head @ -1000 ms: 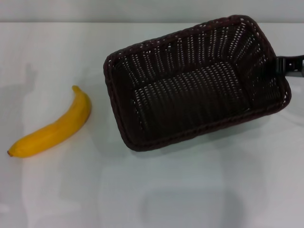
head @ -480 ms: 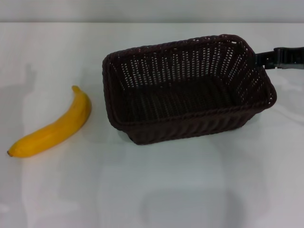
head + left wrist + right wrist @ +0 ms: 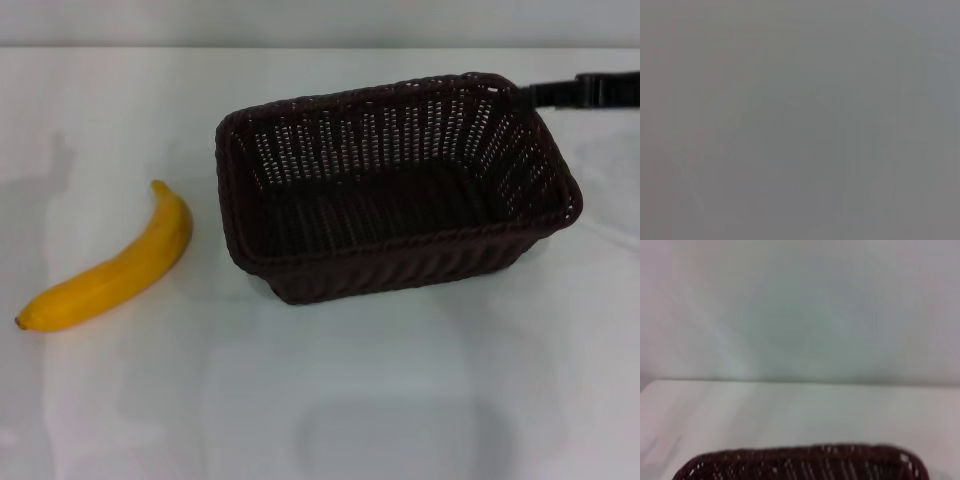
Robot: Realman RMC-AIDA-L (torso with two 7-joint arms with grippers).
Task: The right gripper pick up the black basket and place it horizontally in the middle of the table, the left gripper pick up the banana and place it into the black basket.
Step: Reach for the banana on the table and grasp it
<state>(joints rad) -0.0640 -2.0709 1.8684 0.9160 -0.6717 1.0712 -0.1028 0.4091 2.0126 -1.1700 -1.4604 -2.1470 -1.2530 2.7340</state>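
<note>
Withdrawn from the black basket, right hand hovers beside its far corner, grip unclear.

The right gripper is showing in the head view only as thin black finger bars reaching in from the right edge, lying roughly level, with their tips just beside the far right corner of the black basket. Whether they are touching its rim cannot be told. The left gripper is appearing in no view.
</note>
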